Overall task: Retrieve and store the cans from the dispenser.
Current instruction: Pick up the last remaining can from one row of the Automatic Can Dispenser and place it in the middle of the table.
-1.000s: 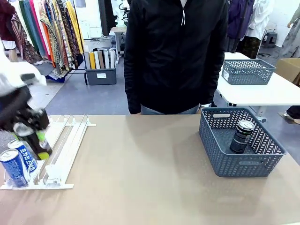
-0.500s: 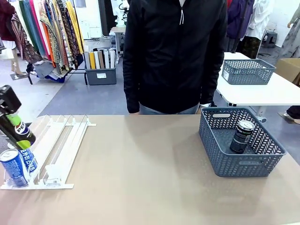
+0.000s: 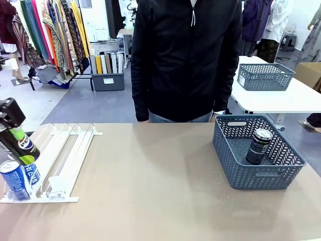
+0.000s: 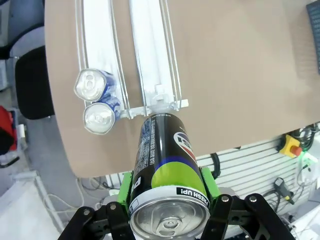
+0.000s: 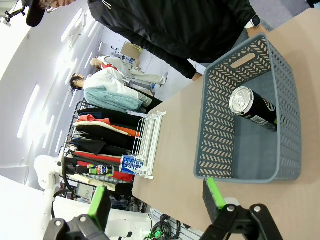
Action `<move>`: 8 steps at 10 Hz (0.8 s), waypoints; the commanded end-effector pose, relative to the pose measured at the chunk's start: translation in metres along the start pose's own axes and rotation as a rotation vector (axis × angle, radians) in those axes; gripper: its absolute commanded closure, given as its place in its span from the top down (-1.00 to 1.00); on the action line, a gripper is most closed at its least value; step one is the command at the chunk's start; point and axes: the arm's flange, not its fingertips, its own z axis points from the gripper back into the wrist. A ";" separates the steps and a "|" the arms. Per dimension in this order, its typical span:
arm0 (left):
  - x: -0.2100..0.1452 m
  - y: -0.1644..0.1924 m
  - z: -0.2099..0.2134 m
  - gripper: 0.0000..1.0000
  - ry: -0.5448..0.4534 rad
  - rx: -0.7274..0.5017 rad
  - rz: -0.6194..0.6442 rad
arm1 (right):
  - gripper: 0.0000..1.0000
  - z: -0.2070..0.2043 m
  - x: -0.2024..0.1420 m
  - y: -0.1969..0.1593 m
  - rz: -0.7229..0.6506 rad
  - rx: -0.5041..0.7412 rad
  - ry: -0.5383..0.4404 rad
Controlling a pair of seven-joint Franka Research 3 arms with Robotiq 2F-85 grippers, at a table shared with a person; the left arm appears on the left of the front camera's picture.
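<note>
Since a second ago, the left gripper [image 3: 22,146] has been shifted toward the table's left edge and slightly upward, and its dark can [image 3: 25,144] has been carried with it, clear of the lanes. That gripper [image 4: 167,190] is clamped on the dark can [image 4: 162,155], whose sides are pressed by the green pads [image 4: 124,186] while its silver top is turned toward the wrist camera. The can is held tilted in the air above the near left corner of the dispenser [image 3: 70,150]. Just below it, two blue cans [image 3: 15,179] are seen standing one behind the other at the front stop of the leftmost lane, and the same blue cans [image 4: 92,85] are viewed from above in the left wrist view, beside bare lanes of the dispenser [image 4: 150,55]. The right gripper [image 5: 156,192] is held with its fingers spread wide and nothing between them. Beyond it, a grey-blue basket [image 5: 215,115] is set on the table [image 3: 160,201], well apart from the dispenser [image 5: 150,137]. One more dark can [image 3: 259,145] is leaned inside the basket [image 3: 251,175]. A person [image 3: 188,60] in a black jacket is seen at the far side.
</note>
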 end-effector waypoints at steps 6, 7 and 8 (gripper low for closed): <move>0.110 -0.281 -0.039 -1.00 -0.151 0.099 -0.484 | 1.00 0.001 0.000 0.002 0.005 0.012 0.000; 0.119 -0.312 -0.066 -1.00 -0.140 0.037 -0.530 | 1.00 0.001 0.000 0.002 0.005 0.012 0.000; 0.126 -0.329 -0.090 -1.00 -0.090 0.009 -0.575 | 1.00 0.001 0.000 0.002 0.005 0.012 0.000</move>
